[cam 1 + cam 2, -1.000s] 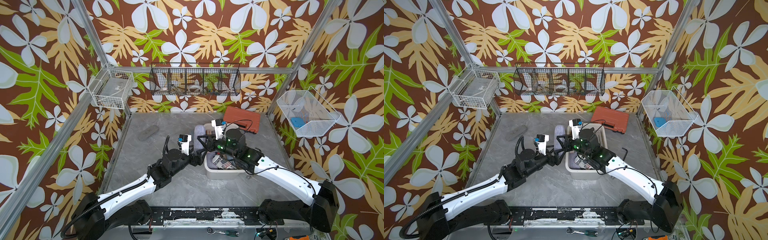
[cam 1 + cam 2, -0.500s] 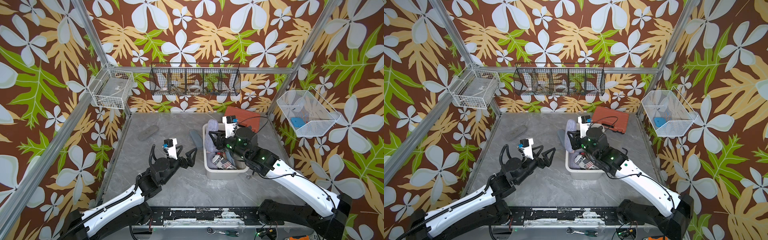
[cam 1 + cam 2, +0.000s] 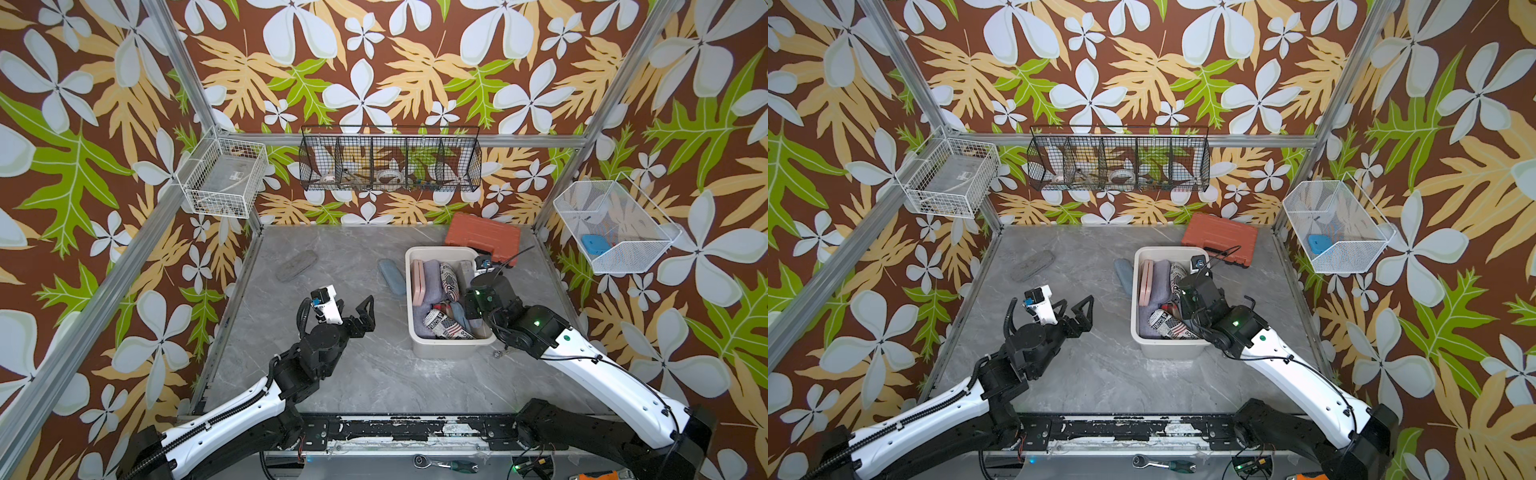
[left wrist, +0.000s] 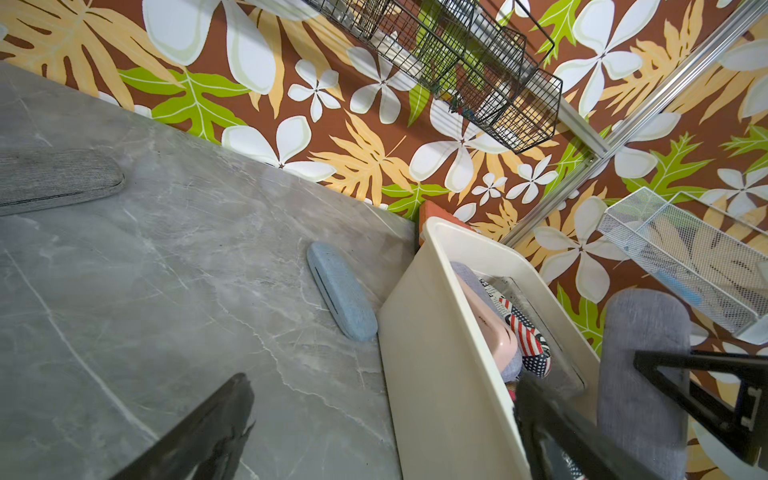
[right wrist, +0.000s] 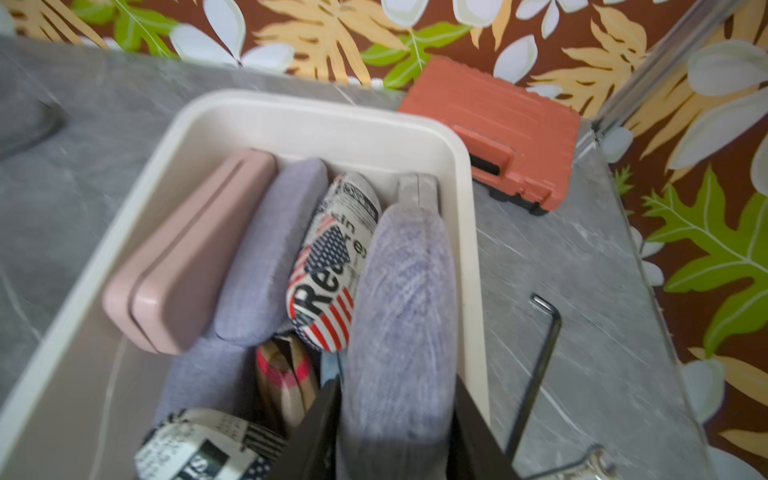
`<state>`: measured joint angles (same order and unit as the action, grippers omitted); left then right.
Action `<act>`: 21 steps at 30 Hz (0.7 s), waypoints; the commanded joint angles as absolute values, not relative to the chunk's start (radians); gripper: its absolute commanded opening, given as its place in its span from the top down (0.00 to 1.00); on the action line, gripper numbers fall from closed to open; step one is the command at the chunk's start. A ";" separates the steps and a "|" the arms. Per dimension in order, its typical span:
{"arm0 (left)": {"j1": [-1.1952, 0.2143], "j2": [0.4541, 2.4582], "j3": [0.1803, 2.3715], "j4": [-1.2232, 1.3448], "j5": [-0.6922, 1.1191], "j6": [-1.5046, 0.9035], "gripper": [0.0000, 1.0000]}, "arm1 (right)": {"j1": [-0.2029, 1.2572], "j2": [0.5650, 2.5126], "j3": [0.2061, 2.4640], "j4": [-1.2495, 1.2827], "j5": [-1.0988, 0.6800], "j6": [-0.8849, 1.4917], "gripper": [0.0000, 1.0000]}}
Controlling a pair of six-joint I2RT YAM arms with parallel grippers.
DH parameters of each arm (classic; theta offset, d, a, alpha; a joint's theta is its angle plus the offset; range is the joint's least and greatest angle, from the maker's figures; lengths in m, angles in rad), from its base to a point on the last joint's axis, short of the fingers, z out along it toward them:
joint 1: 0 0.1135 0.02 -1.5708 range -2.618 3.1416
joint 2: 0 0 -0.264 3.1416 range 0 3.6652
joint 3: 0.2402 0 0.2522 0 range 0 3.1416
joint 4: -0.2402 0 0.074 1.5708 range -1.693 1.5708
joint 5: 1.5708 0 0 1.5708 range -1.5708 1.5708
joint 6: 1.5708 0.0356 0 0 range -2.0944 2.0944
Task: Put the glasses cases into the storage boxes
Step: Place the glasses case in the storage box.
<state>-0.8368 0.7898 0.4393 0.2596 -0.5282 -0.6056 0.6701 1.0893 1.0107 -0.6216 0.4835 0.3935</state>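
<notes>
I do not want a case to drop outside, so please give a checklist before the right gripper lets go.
1. Right gripper shut on the lavender case: ok.
2. Case inside the rim of the tub: ok.
3. Free room under it: cannot tell.
4. Left gripper open, empty, apart from tub: ok.
5. All cases stored: not ok; light blue case and grey case lie on the table.

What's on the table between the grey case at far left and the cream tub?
Only the light blue case, close beside the tub. From there to the grey case the tabletop is bare. Both top views show it.
</notes>
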 commanded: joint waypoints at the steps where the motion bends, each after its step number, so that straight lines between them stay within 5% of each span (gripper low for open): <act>1: -0.837 0.810 0.460 0.250 -0.561 -0.614 0.00 | 0.670 1.094 1.003 -0.695 0.532 0.417 0.62; 9: -0.838 0.839 0.456 0.236 -0.592 -0.635 0.00 | 0.670 1.091 0.999 -0.690 0.471 0.421 0.33; 21: -0.838 0.850 0.481 0.189 -0.595 -0.670 0.00 | 0.672 1.129 1.053 -0.532 0.369 0.386 0.48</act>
<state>-0.8368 0.8494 0.4694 0.1955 -0.5781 -0.6495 0.6697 1.1019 1.0340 -0.5751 0.4187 0.3920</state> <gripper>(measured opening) 0.998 0.515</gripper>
